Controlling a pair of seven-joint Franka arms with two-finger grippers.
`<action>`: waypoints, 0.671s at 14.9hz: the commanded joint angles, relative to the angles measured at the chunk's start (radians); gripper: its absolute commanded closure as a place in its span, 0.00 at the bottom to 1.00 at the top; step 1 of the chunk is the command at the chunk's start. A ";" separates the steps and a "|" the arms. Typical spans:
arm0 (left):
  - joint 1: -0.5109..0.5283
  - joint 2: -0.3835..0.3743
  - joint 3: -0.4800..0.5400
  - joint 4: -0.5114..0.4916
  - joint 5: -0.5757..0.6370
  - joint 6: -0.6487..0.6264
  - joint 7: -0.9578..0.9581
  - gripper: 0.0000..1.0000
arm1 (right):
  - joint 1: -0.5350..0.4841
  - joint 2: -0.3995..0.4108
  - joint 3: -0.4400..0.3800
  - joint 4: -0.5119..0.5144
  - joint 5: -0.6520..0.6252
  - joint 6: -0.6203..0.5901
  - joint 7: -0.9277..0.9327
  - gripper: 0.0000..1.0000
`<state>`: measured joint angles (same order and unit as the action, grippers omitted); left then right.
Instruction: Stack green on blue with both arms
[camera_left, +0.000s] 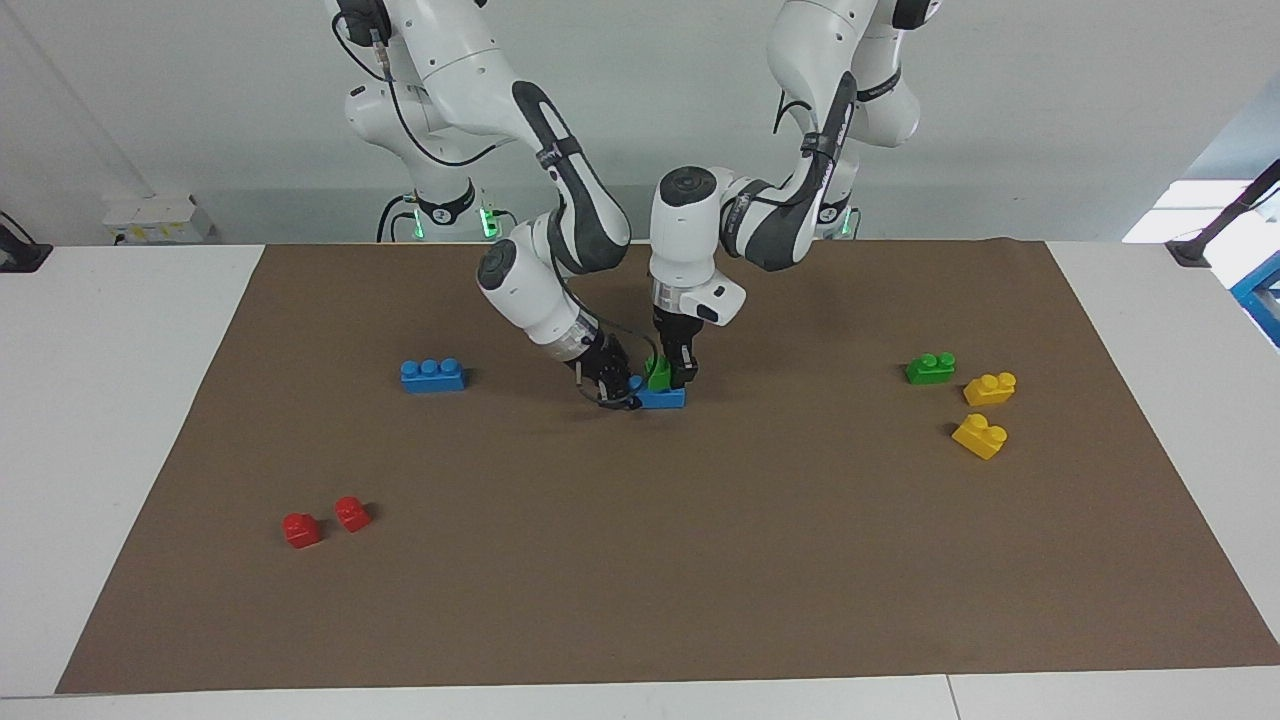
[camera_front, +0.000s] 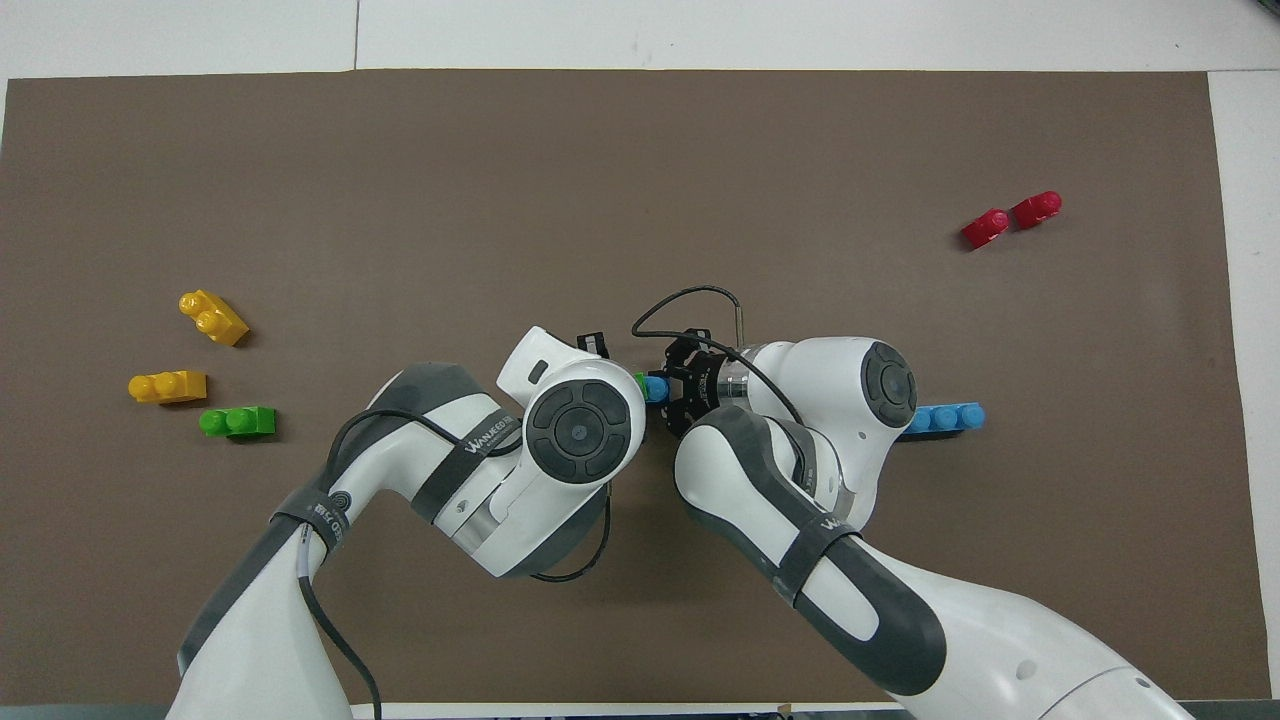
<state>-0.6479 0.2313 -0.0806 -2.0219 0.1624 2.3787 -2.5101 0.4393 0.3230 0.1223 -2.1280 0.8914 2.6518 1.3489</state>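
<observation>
A blue brick (camera_left: 664, 399) lies on the brown mat (camera_left: 640, 560) near the middle. My right gripper (camera_left: 618, 388) is low at the end of it toward the right arm, shut on that end. A green brick (camera_left: 658, 374) sits on top of this blue brick, held in my left gripper (camera_left: 672, 376), which comes straight down and is shut on it. In the overhead view the arms hide most of this; only a bit of blue brick (camera_front: 657, 388) and a green sliver (camera_front: 640, 381) show between the left gripper (camera_front: 625, 380) and the right gripper (camera_front: 672, 388).
A second blue brick (camera_left: 432, 375) lies toward the right arm's end. Two red bricks (camera_left: 326, 521) lie farther from the robots at that end. A second green brick (camera_left: 930, 368) and two yellow bricks (camera_left: 990, 388) (camera_left: 980, 436) lie toward the left arm's end.
</observation>
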 joint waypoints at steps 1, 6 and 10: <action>0.001 0.046 0.005 0.003 0.038 0.045 -0.018 1.00 | -0.004 0.007 -0.004 -0.033 0.024 0.040 -0.047 1.00; -0.001 0.075 0.005 0.003 0.051 0.062 -0.018 1.00 | -0.005 0.007 -0.004 -0.033 0.024 0.042 -0.047 1.00; -0.003 0.100 0.005 0.003 0.072 0.079 -0.019 1.00 | -0.004 0.007 -0.003 -0.033 0.024 0.042 -0.047 1.00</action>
<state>-0.6486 0.2352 -0.0843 -2.0234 0.2011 2.3803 -2.5073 0.4392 0.3232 0.1221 -2.1279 0.8914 2.6521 1.3489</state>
